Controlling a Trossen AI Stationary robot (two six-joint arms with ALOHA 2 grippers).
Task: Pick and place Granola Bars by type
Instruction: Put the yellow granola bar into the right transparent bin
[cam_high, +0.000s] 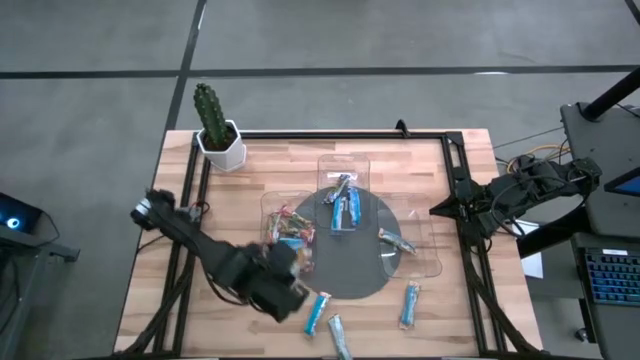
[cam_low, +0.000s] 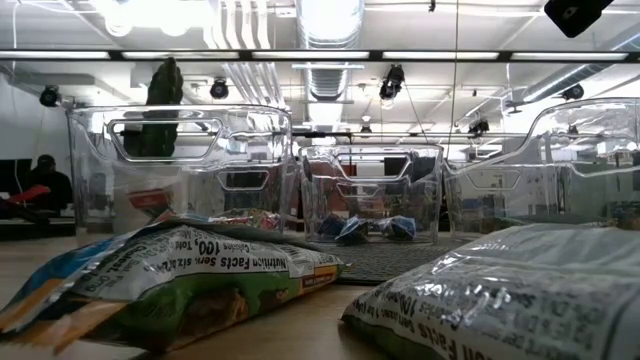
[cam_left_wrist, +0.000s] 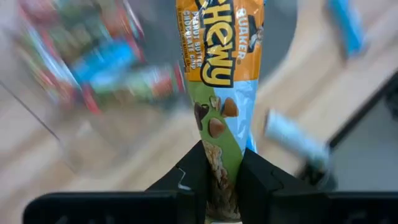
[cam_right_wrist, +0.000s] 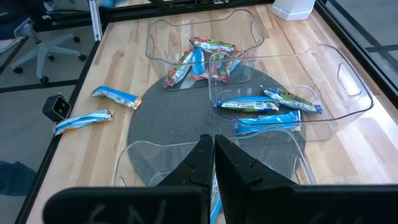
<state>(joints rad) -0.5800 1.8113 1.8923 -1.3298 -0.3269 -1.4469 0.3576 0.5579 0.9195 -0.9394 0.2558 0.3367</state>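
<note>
My left gripper hovers beside the near edge of the left clear tray and is shut on one granola bar in an orange, green and light-blue wrapper. That tray holds several mixed bars. The far tray holds blue bars and the right tray one bar. Three blue bars lie flat on the wood near the near edge. My right gripper waits shut at the table's right edge. My left gripper pinches the bar between its two fingers at one end of the wrapper. The fingers lie along the bar, which sticks straight out past the fingertips. It is lifted clear, with the tray and the table showing behind it.
A round grey mat lies under the three trays. A cactus in a white pot stands at the far left corner. A black frame runs along the table's edges. In the low view two bars lie close to the camera.
</note>
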